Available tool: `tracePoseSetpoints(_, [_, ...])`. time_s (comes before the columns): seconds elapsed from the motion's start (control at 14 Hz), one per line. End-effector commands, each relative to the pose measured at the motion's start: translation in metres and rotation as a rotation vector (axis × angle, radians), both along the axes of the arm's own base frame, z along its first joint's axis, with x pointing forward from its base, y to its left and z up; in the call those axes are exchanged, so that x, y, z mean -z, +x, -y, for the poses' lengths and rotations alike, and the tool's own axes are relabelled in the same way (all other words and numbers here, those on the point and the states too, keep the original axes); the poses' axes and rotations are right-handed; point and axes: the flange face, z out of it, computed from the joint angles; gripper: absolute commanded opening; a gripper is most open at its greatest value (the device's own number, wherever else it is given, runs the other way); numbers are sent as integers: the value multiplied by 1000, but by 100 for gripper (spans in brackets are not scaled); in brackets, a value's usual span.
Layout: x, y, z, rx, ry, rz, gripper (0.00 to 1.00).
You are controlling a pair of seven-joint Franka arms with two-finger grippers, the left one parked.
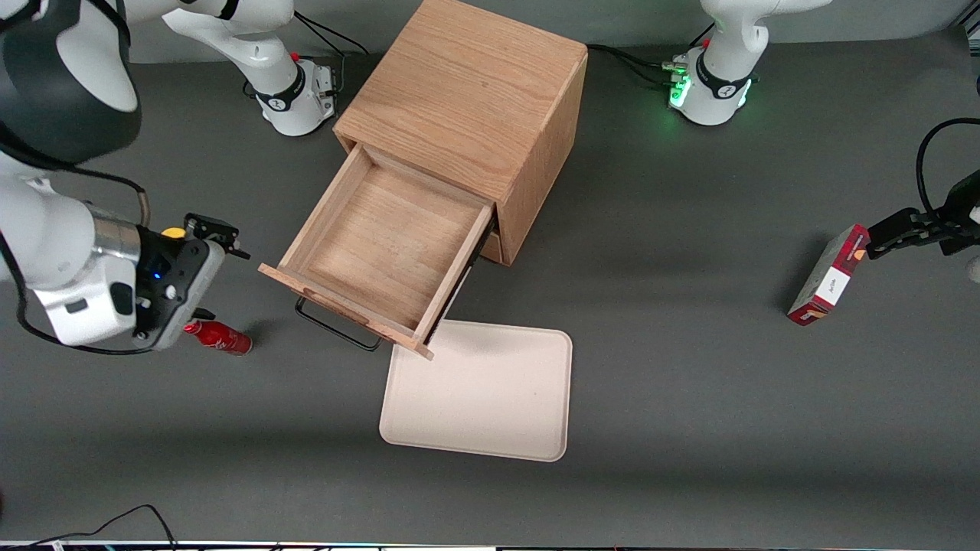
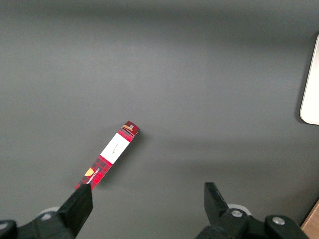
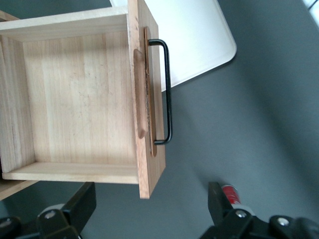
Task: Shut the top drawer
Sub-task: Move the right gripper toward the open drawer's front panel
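The top drawer (image 1: 383, 237) of the light-oak cabinet (image 1: 459, 84) is pulled far out, and its tray shows nothing inside. Its thin black wire handle (image 1: 337, 329) sticks out from the front panel, toward the front camera. My gripper (image 1: 222, 277) hovers beside the drawer's front corner, toward the working arm's end of the table, and it is open and holds nothing. In the right wrist view the drawer (image 3: 79, 94) and its handle (image 3: 168, 94) lie just ahead of the open gripper (image 3: 151, 199), and the front panel's corner points into the gap between the fingers.
A small red bottle (image 1: 218, 337) (image 3: 230, 193) stands on the table just under my gripper. A cream tray (image 1: 478, 390) (image 3: 194, 40) lies partly under the open drawer, nearer the front camera. A red box (image 1: 828, 277) (image 2: 107, 157) lies toward the parked arm's end.
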Motion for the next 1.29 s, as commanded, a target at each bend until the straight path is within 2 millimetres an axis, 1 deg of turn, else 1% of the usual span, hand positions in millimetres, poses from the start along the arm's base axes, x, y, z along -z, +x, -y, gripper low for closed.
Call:
tracePoseSetpoints(0.0, [42, 18, 1, -14, 48, -63, 100])
tracePoseSetpoints(0.21, [72, 26, -2, -10, 49, -103, 100])
tracePoseSetpoints(0.57, [94, 32, -6, -1, 52, -128, 100])
tracePoseSetpoints(0.86, [113, 38, -15, 78, 60, -147, 100])
tracePoseSetpoints(1.21, [132, 48, -24, 148, 69, -130, 100])
